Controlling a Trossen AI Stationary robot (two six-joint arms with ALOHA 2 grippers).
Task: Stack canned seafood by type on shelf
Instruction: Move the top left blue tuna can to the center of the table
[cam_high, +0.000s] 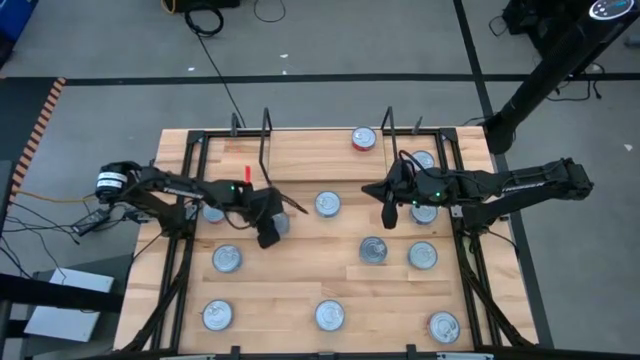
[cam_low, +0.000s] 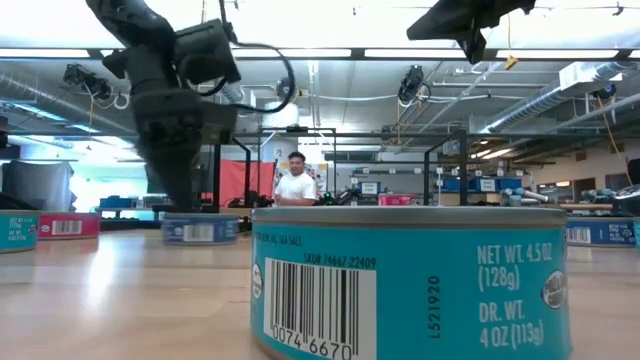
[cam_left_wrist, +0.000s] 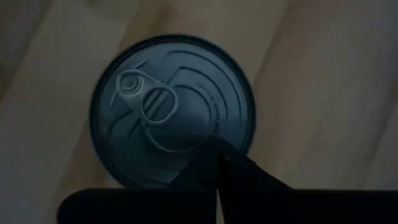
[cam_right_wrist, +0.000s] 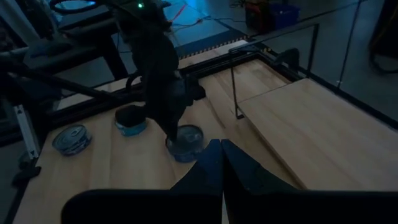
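High view: my left pincer (cam_high: 270, 236) hangs over the middle-left of the worktop (cam_high: 290, 290), fingers together and holding nothing; it covers the tin beneath it. My right pincer (cam_high: 389, 214), likewise together and empty, hovers right of centre. The silver-lidded tins (cam_high: 327, 204) lie scattered across the worktop, one red-sided tin (cam_high: 363, 138) alone on the shelf (cam_high: 310, 150) at the far edge. Nothing is stacked yet. Risk: if I descend with fingers together, I would strike a lid rather than straddle the tin.

Low view: a blue-labelled tin (cam_low: 410, 285) fills the foreground and blocks most of the worktop; a person (cam_low: 296, 182) stands in the room behind. Only part of each arm shows at the top, so the tins' types are hard to sort from here.

Left wrist view: a pull-tab lid (cam_left_wrist: 171, 109) sits directly below my closed fingertips (cam_left_wrist: 217, 163). Its side label is hidden, so I cannot tell its type; a wrong guess would mix the stacks.

Right wrist view: dim; my left arm stands over a tin (cam_right_wrist: 185, 140), and the shelf's wire upright (cam_right_wrist: 236, 87) lies close to any carrying path, a snag hazard.
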